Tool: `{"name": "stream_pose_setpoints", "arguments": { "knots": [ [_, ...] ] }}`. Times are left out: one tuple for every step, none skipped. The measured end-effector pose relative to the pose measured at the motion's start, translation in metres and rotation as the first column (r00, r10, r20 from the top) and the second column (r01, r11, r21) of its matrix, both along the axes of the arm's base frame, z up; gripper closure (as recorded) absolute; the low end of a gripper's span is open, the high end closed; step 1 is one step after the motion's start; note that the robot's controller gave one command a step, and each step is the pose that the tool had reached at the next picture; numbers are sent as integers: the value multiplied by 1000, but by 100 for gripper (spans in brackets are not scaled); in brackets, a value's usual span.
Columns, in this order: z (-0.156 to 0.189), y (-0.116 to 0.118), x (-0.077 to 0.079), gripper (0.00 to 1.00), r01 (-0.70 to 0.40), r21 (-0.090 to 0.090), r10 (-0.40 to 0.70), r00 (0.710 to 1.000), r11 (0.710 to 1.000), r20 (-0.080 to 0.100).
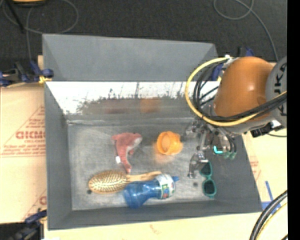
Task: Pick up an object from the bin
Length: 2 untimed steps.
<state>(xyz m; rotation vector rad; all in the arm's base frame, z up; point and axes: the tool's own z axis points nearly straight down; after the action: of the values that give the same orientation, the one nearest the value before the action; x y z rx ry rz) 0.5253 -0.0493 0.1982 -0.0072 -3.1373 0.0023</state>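
Camera view, looking down into a grey metal bin (57, 154): the robot arm reaches in from the right, with a rounded orange cover (242, 86) on its wrist and yellow and black cables (196, 91) looped beside it. The gripper (195, 166) hangs low over the right side of the bin floor, near the right wall. Whether the claw is open or closed cannot be told from this angle, nor whether it has hold of anything.

Just below and right of the gripper lies a pair of green sunglasses (208, 181), close to the bin's front right corner and running along the right wall. They are the nearest thing to the gripper.

To the gripper's left, near the middle of the floor, sits a small orange cup (168, 143). Further left lies a crumpled pink item (126, 145). Along the front wall rest a wooden hairbrush (110, 181) and, touching its handle, a blue bottle (147, 191) on its side.
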Motion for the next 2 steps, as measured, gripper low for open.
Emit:
{"name": "stream_pose_setpoints", "arguments": {
  "knots": [
    [4, 0, 2, 0, -1, -1, 1, 1000, 1000, 8],
    [-41, 52, -39, 0, -198, -1, 198, 980, 980, 8]
  ]
}}
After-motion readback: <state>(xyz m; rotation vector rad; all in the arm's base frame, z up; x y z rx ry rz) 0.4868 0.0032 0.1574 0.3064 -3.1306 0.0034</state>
